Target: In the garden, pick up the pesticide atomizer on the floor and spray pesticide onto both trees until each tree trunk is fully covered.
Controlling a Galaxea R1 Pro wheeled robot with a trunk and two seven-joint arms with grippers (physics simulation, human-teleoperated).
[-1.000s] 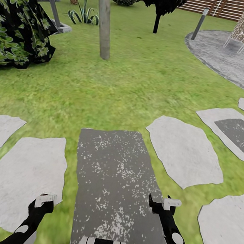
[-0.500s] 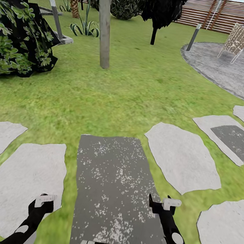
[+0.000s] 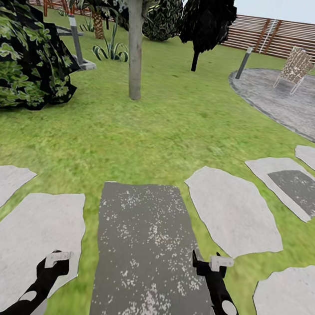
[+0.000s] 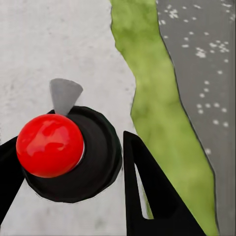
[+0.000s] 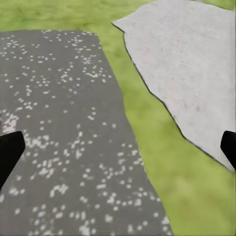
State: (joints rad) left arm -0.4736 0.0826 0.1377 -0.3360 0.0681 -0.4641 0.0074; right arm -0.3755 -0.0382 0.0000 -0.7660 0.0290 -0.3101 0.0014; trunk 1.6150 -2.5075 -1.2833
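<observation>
Clamped in the left gripper [image 4: 73, 196] sits the atomizer [image 4: 69, 152], its red top [image 4: 49, 145] over a pale paving slab [image 4: 54, 44]. Ahead, left of centre, one tree trunk [image 3: 135, 48] rises from the lawn [image 3: 173, 119]. Right gripper [image 5: 118, 147] hangs spread wide over the dark speckled slab [image 5: 64, 137].

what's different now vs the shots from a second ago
The head camera has tilted up: the pale grey-brown tree trunk, dark speckled paving slab and curved grey gravel patio all sit lower in the view, and sky now shows above the brown slat fence. Both arms look unchanged, and the left pincer still holds the red-capped black atomizer.
</observation>
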